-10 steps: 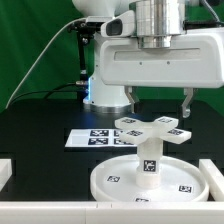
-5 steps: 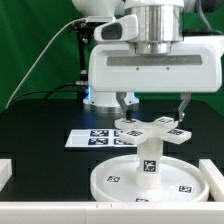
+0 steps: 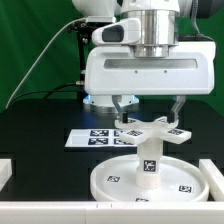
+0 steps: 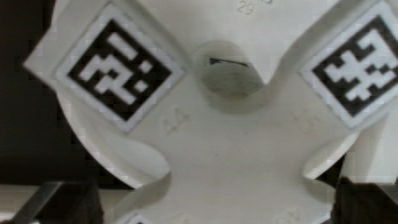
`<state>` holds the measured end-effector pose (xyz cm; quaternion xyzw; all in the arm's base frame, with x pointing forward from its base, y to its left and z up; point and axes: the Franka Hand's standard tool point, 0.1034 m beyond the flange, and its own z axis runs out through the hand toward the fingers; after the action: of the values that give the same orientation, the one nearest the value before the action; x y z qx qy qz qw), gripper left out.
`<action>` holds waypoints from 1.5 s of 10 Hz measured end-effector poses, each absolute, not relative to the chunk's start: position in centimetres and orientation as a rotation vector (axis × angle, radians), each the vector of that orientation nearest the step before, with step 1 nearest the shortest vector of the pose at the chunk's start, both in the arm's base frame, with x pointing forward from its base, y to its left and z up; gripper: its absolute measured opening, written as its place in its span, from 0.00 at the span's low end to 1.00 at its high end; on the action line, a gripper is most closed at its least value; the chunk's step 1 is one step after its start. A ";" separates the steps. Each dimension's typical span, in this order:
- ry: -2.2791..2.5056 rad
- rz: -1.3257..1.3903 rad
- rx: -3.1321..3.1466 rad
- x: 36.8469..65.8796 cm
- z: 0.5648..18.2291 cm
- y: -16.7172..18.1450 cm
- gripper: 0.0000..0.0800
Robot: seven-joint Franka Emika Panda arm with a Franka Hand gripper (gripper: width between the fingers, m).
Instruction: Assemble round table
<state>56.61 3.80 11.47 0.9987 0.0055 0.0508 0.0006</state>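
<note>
We see our gripper [image 3: 148, 105] spread wide just above the lobed foot [image 3: 152, 129], fingertips [image 3: 119, 107] over two of its lobes, atop the leg [image 3: 148, 160] on the disc [image 3: 112, 181].

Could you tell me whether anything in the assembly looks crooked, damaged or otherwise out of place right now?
Nothing stands out. The short white cylindrical leg stands upright at the middle of the wide white rimmed disc, and the white lobed foot sits level on top of it. The open gripper hangs just above the foot.

White lobed foot [image 3: 151, 129] sits atop upright leg [image 3: 149, 160] on the round disc [image 3: 115, 178].
</note>
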 end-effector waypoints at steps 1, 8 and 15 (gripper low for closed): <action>0.002 0.154 3.137 56.5 11.2 4.0 0.81; -0.092 0.162 3.122 56.3 9.9 3.9 0.67; -0.866 0.171 3.022 56.3 9.9 4.0 0.55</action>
<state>56.31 3.99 9.91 0.9599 -0.2751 0.0545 -0.0035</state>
